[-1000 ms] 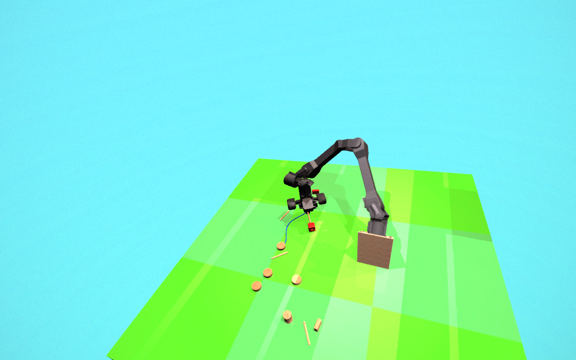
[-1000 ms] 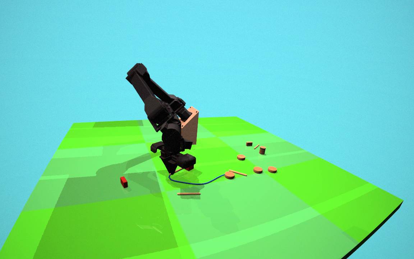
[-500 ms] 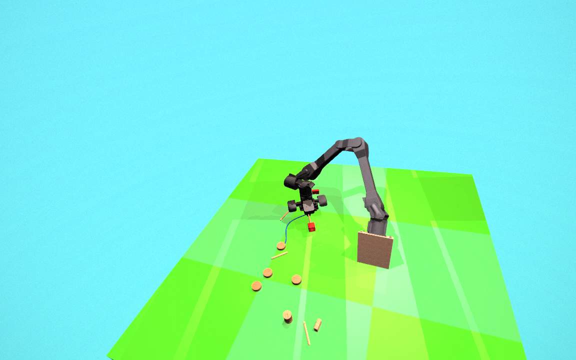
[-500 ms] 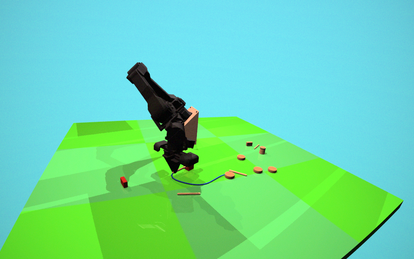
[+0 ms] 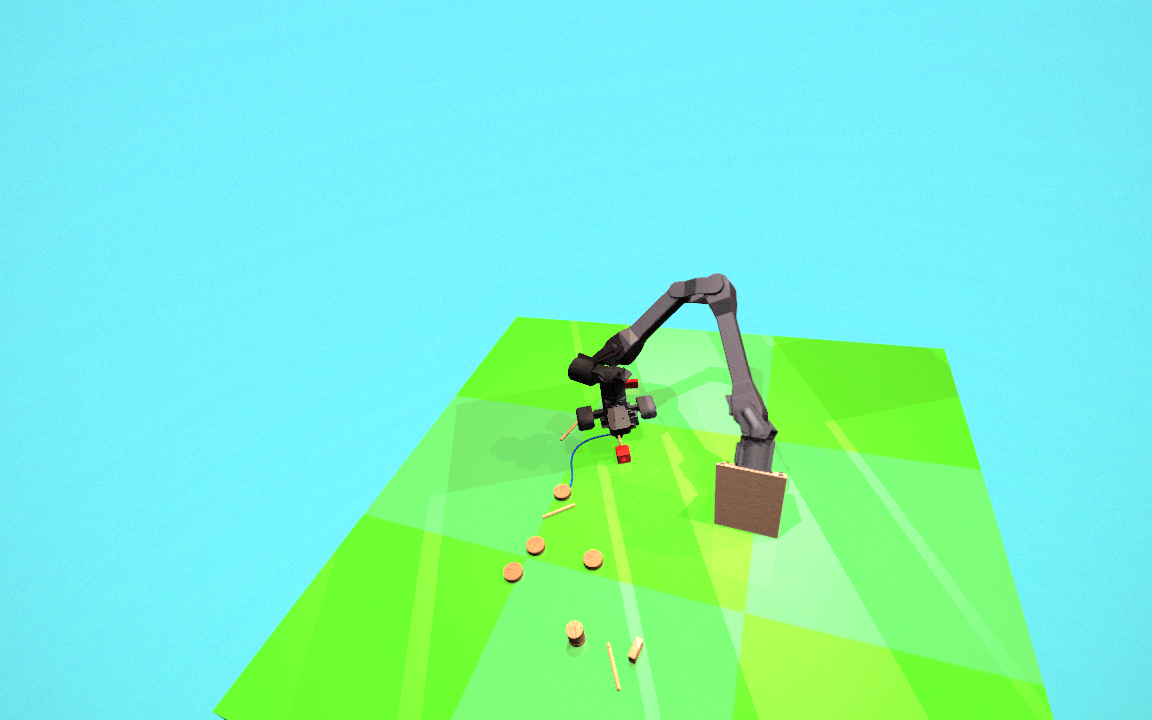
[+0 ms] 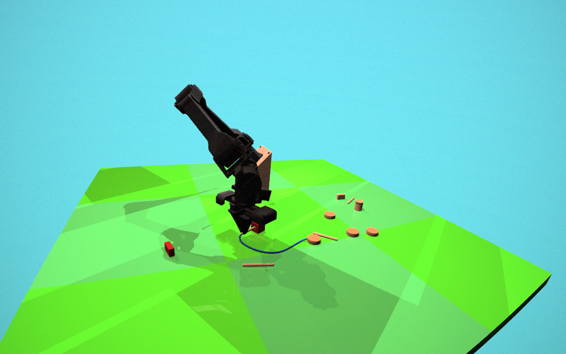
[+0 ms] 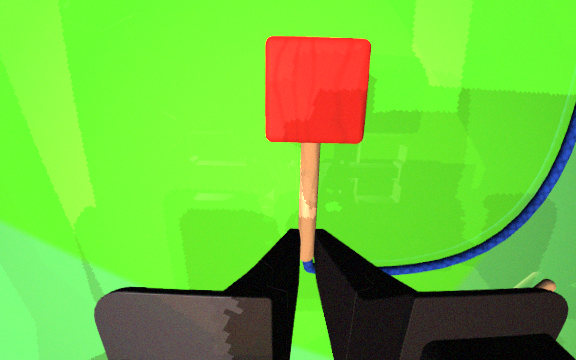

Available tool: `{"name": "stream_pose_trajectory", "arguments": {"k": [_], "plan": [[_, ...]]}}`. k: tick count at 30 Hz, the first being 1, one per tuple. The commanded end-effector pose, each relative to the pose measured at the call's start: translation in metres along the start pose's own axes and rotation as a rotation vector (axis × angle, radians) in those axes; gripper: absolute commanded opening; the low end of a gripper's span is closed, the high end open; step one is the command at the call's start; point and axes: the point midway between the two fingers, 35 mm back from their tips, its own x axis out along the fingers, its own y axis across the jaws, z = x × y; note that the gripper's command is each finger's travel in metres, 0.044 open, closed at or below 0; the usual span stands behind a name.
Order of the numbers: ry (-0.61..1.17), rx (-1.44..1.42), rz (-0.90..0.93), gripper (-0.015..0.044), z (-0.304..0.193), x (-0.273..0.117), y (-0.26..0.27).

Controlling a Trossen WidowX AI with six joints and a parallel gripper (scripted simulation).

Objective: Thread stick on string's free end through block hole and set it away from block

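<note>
My gripper (image 5: pixel 619 436) (image 6: pixel 243 231) (image 7: pixel 307 237) is shut on the string's wooden stick (image 6: pixel 250 229) (image 7: pixel 309 175) at its string end, low over the table. The stick points away from the fingers and its front part goes into the near side of the red block (image 5: pixel 623 454) (image 6: pixel 258 227) (image 7: pixel 318 90). Its tip is hidden by the block; no stick shows beyond the far side. The block stands flat on the table. The blue string (image 5: pixel 572 461) (image 6: pixel 271 252) (image 7: pixel 568 145) curves from the fingers to its round wooden button (image 5: pixel 561 491) (image 6: pixel 313 239).
A loose stick (image 5: pixel 568 431) (image 6: pixel 257 264) lies beside the gripper. Another stick (image 5: pixel 558 511) (image 6: pixel 326 236) lies by the button. A second red block (image 6: pixel 169 249) stands behind the gripper. Several wooden discs, a spool (image 5: pixel 575 633) (image 6: pixel 358 205) and a small wooden piece (image 5: pixel 635 650) (image 6: pixel 340 196) stand farther off.
</note>
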Motion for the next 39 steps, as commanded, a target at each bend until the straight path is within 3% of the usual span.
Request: {"name": "stream_pose_trajectory", "arguments": {"k": [1,24,28,31,39], "plan": [[0.003,0.001,0.003,0.0000,0.006,0.000,0.001],[0.003,0.001,0.002,0.0000,0.035,0.000,0.001],[0.000,-0.001,0.000,0.0105,0.033,0.000,0.000],[0.000,-0.001,0.000,0.0122,0.033,0.000,0.000],[-0.003,-0.001,-0.001,0.0122,0.033,-0.080,-0.001]]}}
